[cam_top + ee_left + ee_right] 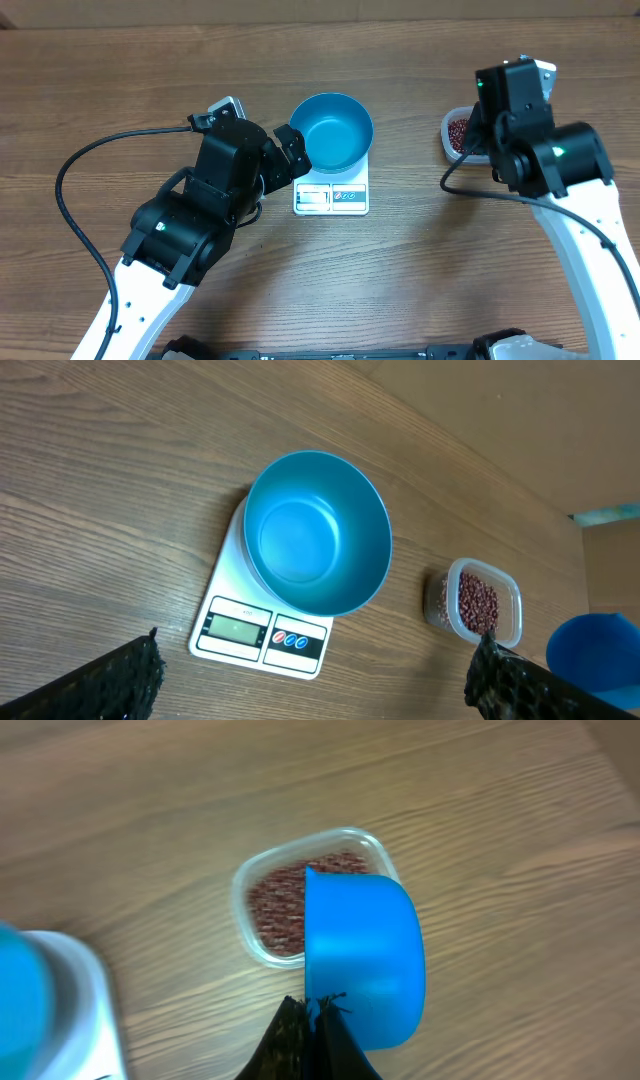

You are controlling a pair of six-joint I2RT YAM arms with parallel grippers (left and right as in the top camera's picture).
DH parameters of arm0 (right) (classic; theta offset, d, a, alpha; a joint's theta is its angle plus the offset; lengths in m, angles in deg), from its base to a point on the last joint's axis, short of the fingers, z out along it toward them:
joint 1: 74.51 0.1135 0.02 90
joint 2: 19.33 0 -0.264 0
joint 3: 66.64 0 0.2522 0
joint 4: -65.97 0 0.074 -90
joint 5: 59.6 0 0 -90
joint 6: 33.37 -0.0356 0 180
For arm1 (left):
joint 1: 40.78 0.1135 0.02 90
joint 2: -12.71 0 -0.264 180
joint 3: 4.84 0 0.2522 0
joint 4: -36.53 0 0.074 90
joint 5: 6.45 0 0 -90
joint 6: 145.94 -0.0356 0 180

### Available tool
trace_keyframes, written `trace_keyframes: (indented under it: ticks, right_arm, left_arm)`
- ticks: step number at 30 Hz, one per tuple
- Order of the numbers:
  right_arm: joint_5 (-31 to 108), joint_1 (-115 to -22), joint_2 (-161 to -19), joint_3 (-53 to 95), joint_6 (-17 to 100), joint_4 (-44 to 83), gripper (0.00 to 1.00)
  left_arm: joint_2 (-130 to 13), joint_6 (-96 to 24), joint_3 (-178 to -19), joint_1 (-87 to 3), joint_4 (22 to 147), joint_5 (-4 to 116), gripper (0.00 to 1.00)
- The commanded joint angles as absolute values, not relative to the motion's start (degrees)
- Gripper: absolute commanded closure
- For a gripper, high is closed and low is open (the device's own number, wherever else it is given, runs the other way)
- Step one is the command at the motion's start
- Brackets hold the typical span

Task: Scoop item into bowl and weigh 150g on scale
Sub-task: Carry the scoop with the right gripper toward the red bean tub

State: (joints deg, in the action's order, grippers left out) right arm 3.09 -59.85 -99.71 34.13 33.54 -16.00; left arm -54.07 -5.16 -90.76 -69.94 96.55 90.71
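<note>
The teal-blue bowl (332,130) (315,530) stands empty on the white scale (331,198) (262,635). My left gripper (292,155) (320,670) hovers by the bowl's left side, open wide and holding nothing. The item, dark red-brown beans (275,905) (477,602), lies in a clear tub (458,132) (245,895) to the right of the scale. My right gripper (318,1005) is shut on the handle end of a bright-blue scoop (360,960) (600,650). The scoop hangs over the tub's right half with its outer shell facing the camera. Its inside is hidden.
Bare wooden tabletop (420,270) surrounds the scale and tub. In the overhead view the right arm's wrist (515,95) covers part of the tub. A black cable (75,190) loops on the left. The scale's edge (70,1010) shows at the right wrist view's lower left.
</note>
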Motion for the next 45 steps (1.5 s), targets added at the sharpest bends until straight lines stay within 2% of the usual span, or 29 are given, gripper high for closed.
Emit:
trace_keyframes:
  ticks: [1,7,19,45]
  right_arm:
    - [-5.20,-60.14,-100.76,36.51,35.37,-16.48,0.96]
    - [-11.82,-61.69,-101.33,36.51,35.96,-16.54,0.96]
    - [-11.99,-69.36,-101.55,36.51,39.20,-12.54,0.96]
    - [-10.64,-69.75,-110.12,36.46,40.49,-10.95,0.96]
  left_arm:
    - [-53.66,-6.25,-91.83,-70.01,96.59,91.65,0.01]
    - [-53.66,-6.25,-91.83,-70.01,96.61,91.65,0.01]
    - [-53.66,-6.25,-91.83,-70.01,96.61,91.65,0.01]
    - [-53.66,-6.25,-91.83,-70.01,96.61,91.65,0.00]
